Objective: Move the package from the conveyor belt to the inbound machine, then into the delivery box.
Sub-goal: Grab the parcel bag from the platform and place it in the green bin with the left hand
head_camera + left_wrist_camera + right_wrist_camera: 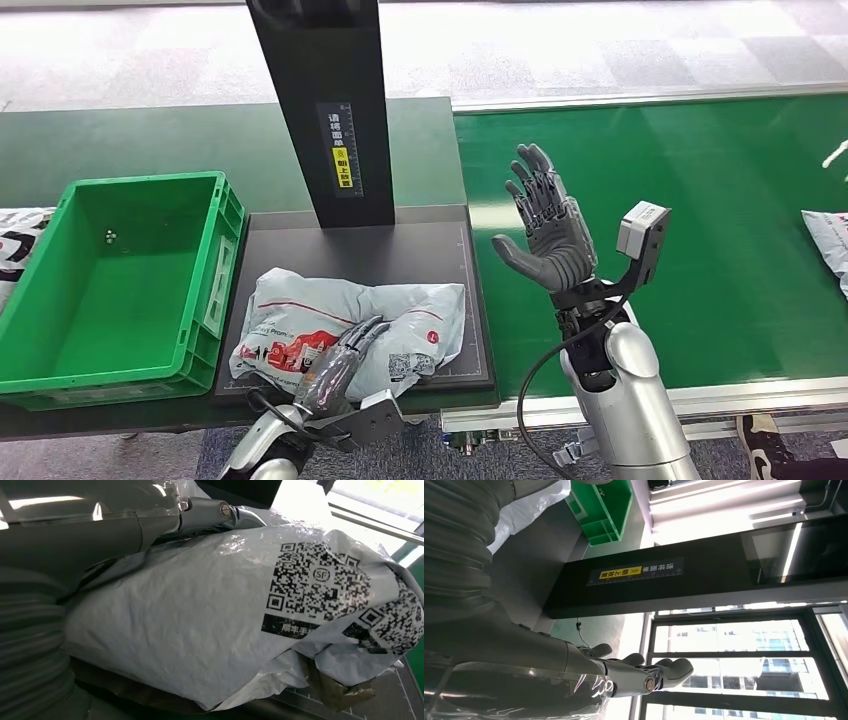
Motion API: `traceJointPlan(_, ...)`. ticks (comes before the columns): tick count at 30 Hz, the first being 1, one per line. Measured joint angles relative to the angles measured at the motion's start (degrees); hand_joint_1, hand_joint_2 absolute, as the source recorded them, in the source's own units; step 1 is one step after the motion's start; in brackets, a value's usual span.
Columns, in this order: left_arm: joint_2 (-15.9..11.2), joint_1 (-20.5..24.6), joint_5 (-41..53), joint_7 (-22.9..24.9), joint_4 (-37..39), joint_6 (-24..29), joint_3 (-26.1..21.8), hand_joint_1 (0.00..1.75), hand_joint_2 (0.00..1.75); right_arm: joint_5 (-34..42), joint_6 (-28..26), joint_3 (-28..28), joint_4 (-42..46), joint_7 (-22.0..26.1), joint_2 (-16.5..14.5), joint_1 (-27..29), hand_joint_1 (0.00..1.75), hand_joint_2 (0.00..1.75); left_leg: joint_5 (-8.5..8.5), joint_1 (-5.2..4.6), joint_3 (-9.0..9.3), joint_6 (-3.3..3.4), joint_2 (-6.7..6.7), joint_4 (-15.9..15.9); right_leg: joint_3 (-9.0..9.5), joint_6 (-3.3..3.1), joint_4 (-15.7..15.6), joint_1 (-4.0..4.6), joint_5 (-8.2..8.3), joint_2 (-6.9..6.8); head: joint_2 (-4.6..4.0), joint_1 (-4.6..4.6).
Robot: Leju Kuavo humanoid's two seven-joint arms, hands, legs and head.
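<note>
Package (350, 325) is lying on the inbound machine (420, 250) platform's front edge, left hand (335, 370) resting on it, grasp unclear; right hand (545, 230) spread wide, holding nothing; delivery box (70, 355) transfer remaining

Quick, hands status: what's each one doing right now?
Left hand: resting on the package on the scanner plate; grip cannot be told.
Right hand: open, raised above the belt, holding nothing.
</note>
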State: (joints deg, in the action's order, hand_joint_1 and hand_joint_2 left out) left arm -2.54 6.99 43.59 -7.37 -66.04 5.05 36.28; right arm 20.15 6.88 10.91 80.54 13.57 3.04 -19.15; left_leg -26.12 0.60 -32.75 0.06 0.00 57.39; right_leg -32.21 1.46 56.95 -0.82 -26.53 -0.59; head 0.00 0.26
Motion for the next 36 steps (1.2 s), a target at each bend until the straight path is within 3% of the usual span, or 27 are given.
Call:
traceJointPlan(2, 0.0, 0.7, 0.2, -0.4, 1.0, 0.0, 0.6, 1.75, 1.75, 0.0, 0.0, -0.1, 0.0, 0.0, 0.0, 0.0, 0.00, 1.75, 0.00, 0.00, 0.05, 0.00, -0.03, 0.0, 0.07, 0.00, 0.0, 0.00, 0.00, -0.03, 0.00, 0.00)
traceJointPlan(10, 0.0, 2.6, -2.3, -3.2, 2.9, 1.9, 1.4, 1.75, 1.75, 0.0, -0.1, -0.1, -0.7, 0.1, 0.0, -0.6, 0.00, 1.75, 0.03, 0.00, 0.14, 0.02, -0.08, 0.0, 0.18, 0.01, 0.0, 0.00, 0.01, -0.08, 0.00, 0.00)
traceJointPlan(16, -0.9, 1.9, -5.4, -4.3, -0.3, 4.0, 1.2, 1.75, 1.75, 0.0, -0.3, -0.1, -1.2, 0.1, 0.0, -0.6, 0.00, 1.75, 0.02, 0.00, 0.06, 0.01, -0.07, 0.0, 0.08, 0.00, 0.0, 0.00, 0.00, -0.07, 0.00, -0.01)
traceJointPlan(25, -3.7, -1.4, -10.8, -7.7, -13.2, 9.7, -1.4, 1.75, 1.75, 0.0, -1.2, -0.1, -2.2, 0.6, 0.0, -0.6, 0.00, 1.75, 0.02, 0.01, -0.08, 0.00, -0.06, 0.0, -0.08, -0.01, 0.0, 0.03, -0.01, -0.06, 0.00, 0.00)
traceJointPlan(36, -5.9, -6.2, -17.9, -14.9, -34.1, 22.3, -9.2, 1.75, 1.75, 0.2, -2.0, 0.2, -2.7, 0.8, 0.0, -0.6, 0.00, 1.75, 0.02, 0.01, -0.12, 0.00, -0.06, 0.0, -0.10, -0.01, 0.0, 0.03, -0.01, -0.07, 0.00, 0.00)
